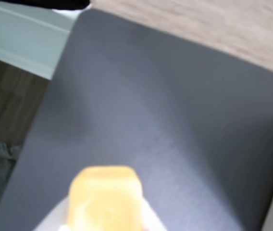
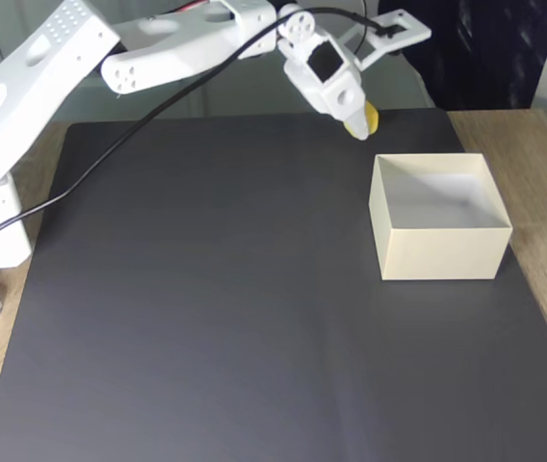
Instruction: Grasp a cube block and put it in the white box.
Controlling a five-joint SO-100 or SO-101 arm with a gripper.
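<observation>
- Closest to my wrist camera sits the cube block [image 1: 105,198], yellow and blurred, low in the picture with pale bits of my claw's fingers [image 1: 148,216] at its sides.
- My claw [image 2: 361,123] is clamped on the cube block [image 2: 366,119]; in the fixed view only a sliver of yellow peeks out at the tip.
- The white box [image 2: 439,252] is my landmark: it stands upright and open-topped on the dark mat [image 2: 206,318].
- In the fixed view, my claw and the block hang above the mat just beyond the box's far left corner, apart from the box.
- My white arm [image 2: 158,48] stretches in from far to the left of the box, with a black cable [image 2: 110,159] drooping beneath it.
- The wooden table [image 2: 543,173] shows to the right of the box, past the mat's edge.
</observation>
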